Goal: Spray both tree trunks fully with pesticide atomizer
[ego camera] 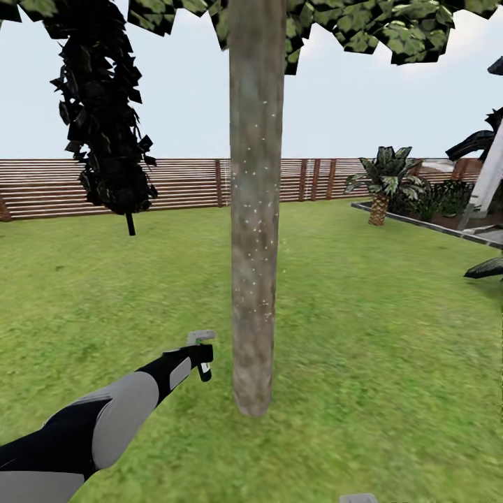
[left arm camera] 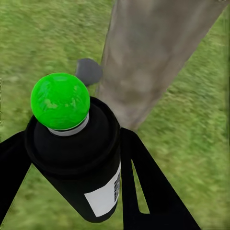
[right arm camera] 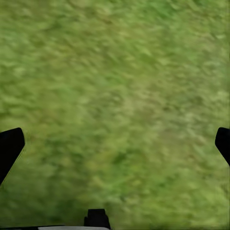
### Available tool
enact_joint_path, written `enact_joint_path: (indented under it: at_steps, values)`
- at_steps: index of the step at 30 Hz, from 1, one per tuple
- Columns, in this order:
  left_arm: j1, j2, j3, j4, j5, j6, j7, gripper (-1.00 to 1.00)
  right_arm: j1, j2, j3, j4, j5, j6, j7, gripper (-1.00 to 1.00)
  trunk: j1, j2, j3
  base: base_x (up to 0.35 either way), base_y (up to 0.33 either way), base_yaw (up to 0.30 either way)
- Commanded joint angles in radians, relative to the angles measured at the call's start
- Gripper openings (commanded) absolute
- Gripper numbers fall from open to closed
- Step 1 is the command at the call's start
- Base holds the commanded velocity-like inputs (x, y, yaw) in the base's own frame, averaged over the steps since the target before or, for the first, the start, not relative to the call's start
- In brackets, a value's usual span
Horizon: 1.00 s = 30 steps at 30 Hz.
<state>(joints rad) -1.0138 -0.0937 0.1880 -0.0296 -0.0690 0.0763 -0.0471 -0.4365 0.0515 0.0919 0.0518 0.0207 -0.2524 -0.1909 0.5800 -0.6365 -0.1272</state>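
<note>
Left gripper (left arm camera: pixel 72 163) has its jaws pinching the pesticide atomizer (left arm camera: pixel 76 158) round its black body, just beside the speckled tree trunk (ego camera: pixel 256 209). Small, rigid, probably light, so a mid-body hold suits it. Right gripper (right arm camera: pixel 115 148) hangs over lawn (right arm camera: pixel 115 86), jaws spread.

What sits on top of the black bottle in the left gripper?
A round bright green cap on a pale grey collar tops the black spray bottle, seen in the left wrist view. The nozzle opening under it is covered. The tree trunk stands just beyond.
</note>
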Motion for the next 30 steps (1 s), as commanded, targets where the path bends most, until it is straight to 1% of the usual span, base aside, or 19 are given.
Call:
enact_joint_path:
  at_steps: [1, 7, 14, 24, 30]
  values:
    - [0.0, 0.0, 0.008, -0.003, -0.007, 0.007, -0.004, -1.0, -0.002, 0.001, 0.008, 0.005, 0.002, -0.005, -0.007, 1.0, 0.0, -0.002, -0.002, 0.017, 0.35, -0.097]
    - [0.0, 0.0, 0.008, -0.003, -0.008, 0.007, -0.005, -1.0, -0.002, 0.001, 0.008, 0.005, 0.002, -0.005, -0.006, 1.0, 0.0, -0.002, -0.002, 0.08, 0.35, -0.065]
    - [0.0, 0.0, 0.007, -0.001, -0.008, 0.007, -0.005, -1.0, 0.004, 0.001, 0.008, 0.005, 0.002, -0.005, -0.006, 1.0, 0.0, -0.002, -0.002, 0.01, 0.35, -0.262]
    - [0.0, 0.0, 0.005, -0.001, -0.008, 0.008, -0.005, -1.0, 0.004, 0.001, 0.008, 0.005, 0.003, -0.004, -0.005, 1.0, 0.0, -0.002, -0.002, -0.186, 0.335, -0.299]
    - [0.0, 0.0, 0.005, -0.001, -0.008, 0.008, -0.005, -1.0, 0.004, 0.001, 0.008, 0.005, 0.003, 0.0, -0.004, 1.0, 0.0, -0.002, -0.007, -0.192, 0.327, -0.278]
